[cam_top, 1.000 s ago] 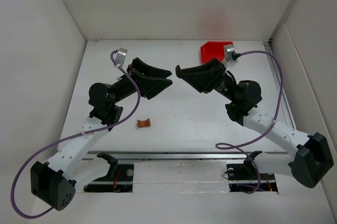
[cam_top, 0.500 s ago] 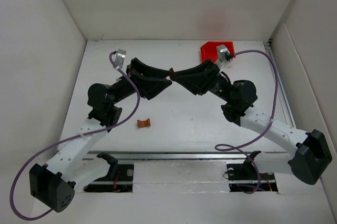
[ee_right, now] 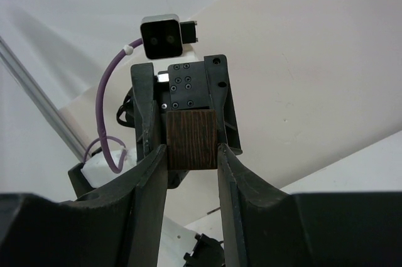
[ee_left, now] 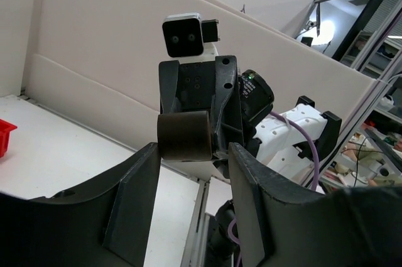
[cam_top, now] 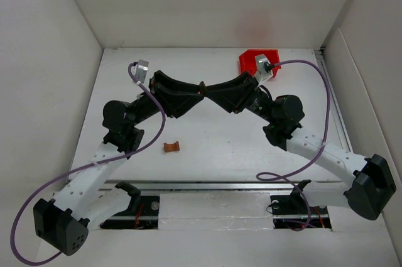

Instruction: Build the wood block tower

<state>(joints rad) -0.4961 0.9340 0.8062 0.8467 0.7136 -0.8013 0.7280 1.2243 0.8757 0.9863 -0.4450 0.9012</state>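
Above the bench (cam_top: pixel 220 154), the right pincer (ee_right: pixel 191 149) pinches the dark wood block (ee_right: pixel 191 140); the left pincer (ee_left: pixel 193 147) has narrowed around it, contact indeterminable. Hand-over apparently under way; no tower in view.

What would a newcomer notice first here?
The left gripper and right gripper stand tip to tip in the air over the table, a dark brown block between them. A small reddish-brown arch block lies on the table below, left of centre, and a red bin sits at its far right.
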